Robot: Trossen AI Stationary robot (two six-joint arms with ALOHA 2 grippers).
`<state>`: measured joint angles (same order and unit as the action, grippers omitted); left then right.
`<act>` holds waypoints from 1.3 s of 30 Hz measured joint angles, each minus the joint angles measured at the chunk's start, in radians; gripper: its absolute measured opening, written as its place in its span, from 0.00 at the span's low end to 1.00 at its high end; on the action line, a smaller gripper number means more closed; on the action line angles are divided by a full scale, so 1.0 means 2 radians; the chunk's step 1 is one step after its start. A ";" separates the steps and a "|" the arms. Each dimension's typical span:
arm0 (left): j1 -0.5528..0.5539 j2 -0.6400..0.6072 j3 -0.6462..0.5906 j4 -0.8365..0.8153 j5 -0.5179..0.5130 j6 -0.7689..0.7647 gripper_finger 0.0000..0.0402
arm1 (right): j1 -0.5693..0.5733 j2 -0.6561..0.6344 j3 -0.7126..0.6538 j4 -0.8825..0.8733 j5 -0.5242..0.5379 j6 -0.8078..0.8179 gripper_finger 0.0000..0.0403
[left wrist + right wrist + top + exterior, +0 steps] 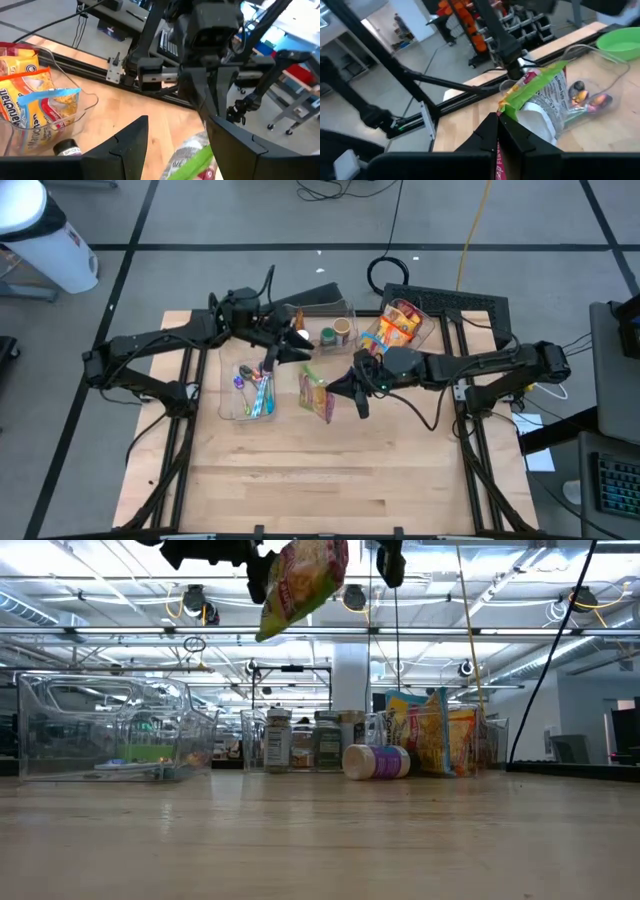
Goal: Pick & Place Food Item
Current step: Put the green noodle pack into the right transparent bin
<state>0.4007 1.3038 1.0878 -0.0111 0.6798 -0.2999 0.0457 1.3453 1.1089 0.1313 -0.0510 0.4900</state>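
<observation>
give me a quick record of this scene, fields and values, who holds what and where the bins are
held item: snack bag, lifted off the table
holder: right gripper, jaws shut on the bag's edge
left gripper: open, holding nothing, above the table near the bag
left bin: clear bin with small colourful items
back bin: clear bin with jars
right bin: clear bin with yellow and orange packets
loose item: a jar lying on its side
</observation>
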 joint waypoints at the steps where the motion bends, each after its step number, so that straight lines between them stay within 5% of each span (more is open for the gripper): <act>1: 0.000 0.000 0.000 -0.002 0.000 0.006 0.52 | 0.000 0.000 0.002 -0.001 -0.002 -0.003 0.00; 14: 0.000 0.026 0.000 -0.036 0.020 0.018 0.52 | 0.000 0.000 0.005 0.044 -0.003 -0.008 0.00; 34: -0.001 0.040 0.000 -0.033 0.135 -0.011 0.52 | -0.016 0.000 0.005 0.037 -0.001 -0.016 0.00; 39: -0.001 0.040 0.000 -0.033 0.134 -0.010 0.42 | -0.021 0.000 0.005 0.037 -0.002 -0.016 0.00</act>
<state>0.3988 1.3842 1.0874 -0.0776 0.9488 -0.3202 0.0032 1.3460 1.1194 0.2043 -0.0559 0.4587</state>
